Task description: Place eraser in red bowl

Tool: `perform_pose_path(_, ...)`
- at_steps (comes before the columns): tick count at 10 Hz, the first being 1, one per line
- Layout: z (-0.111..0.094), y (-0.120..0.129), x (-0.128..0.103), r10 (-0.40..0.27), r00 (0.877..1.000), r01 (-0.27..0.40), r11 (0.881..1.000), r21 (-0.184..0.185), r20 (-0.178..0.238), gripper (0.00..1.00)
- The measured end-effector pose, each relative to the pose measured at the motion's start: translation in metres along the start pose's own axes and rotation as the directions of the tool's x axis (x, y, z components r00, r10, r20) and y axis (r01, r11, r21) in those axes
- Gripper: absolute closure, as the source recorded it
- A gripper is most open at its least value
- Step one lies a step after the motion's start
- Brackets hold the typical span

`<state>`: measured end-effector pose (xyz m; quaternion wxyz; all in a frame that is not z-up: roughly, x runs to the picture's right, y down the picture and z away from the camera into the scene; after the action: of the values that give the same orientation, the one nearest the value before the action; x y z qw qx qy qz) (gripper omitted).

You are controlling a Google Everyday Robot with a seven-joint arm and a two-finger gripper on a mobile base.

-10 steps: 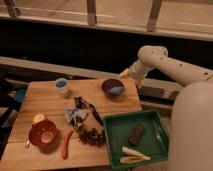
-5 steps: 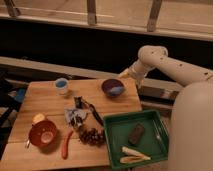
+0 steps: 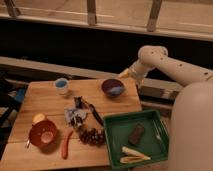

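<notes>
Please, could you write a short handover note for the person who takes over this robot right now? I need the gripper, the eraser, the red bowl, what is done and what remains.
Gripper: open and empty, at the back right edge of the table, beside the dark blue bowl.
Eraser: lies in the green tray at the front right, not grasped.
Red bowl: front left of the table, on the other side of the grapes from the tray.
Done: nothing yet.
Left: reach into the tray, grasp the eraser, carry it left, release it in the red bowl.

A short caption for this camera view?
Eraser lies in green tray; red bowl on table; gripper near purple bowl.
</notes>
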<state>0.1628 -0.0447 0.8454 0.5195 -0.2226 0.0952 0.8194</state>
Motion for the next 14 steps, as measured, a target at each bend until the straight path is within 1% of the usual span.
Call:
perform_pose_path(5,-0.001,0.000,0.000,-0.003,1.000,0.003,1.000,0.003,0.002,0.20)
perform_pose_path(6,-0.002,-0.001,0.001,-0.008,1.000,0.008,1.000,0.015,-0.003,0.20)
perform_pose_path(8,-0.010,-0.010,0.011,-0.014,1.000,0.016,0.996,0.090,-0.020,0.20)
perform_pose_path(10,-0.023,-0.039,0.021,0.011,1.000,-0.009,0.993,0.117,-0.019,0.20)
perform_pose_path(13,-0.043,-0.088,0.045,0.097,0.995,-0.094,0.988,0.123,-0.018,0.20)
perform_pose_path(14,-0.047,-0.105,0.060,0.136,0.990,-0.132,0.984,0.120,-0.031,0.20)
